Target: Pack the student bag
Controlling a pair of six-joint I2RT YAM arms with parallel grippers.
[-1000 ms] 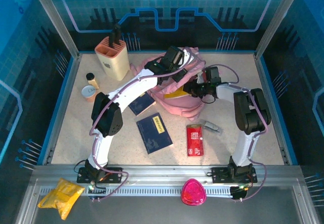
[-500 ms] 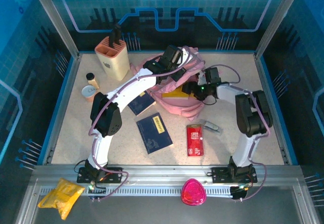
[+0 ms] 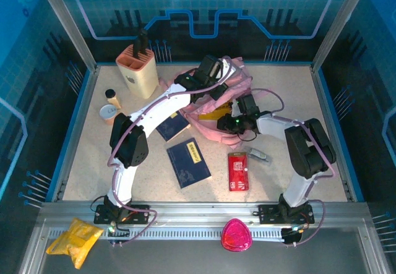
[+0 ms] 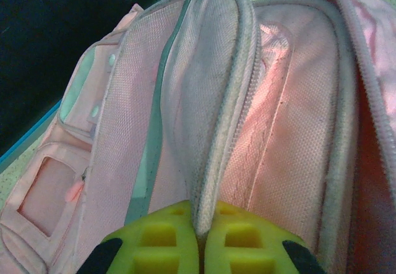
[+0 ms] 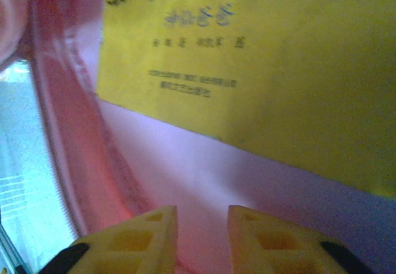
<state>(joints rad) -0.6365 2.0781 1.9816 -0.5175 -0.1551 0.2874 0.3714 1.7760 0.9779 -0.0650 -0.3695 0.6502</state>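
The student bag (image 3: 207, 127) lies at the far middle of the tabletop (image 3: 93, 156); the left pincer (image 4: 199, 224) is clamped on its zipped opening edge. The right pincer (image 5: 201, 221), fingers narrowly apart and empty, sits inside the bag beside a yellow booklet (image 5: 278, 70).

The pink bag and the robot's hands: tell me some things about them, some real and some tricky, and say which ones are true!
1. The left hand pinches a zipped flap of the pink bag. True.
2. The right hand is squeezing the yellow book. False: its fingers are apart, with the book just ahead of them inside the bag.
3. A big dark blue book and a smaller blue book lie on the table, outside the bag. True.
4. The beige holder has fallen over. False: it stands upright at the far left corner.
5. The red packet is in the bag. False: it lies on the table.
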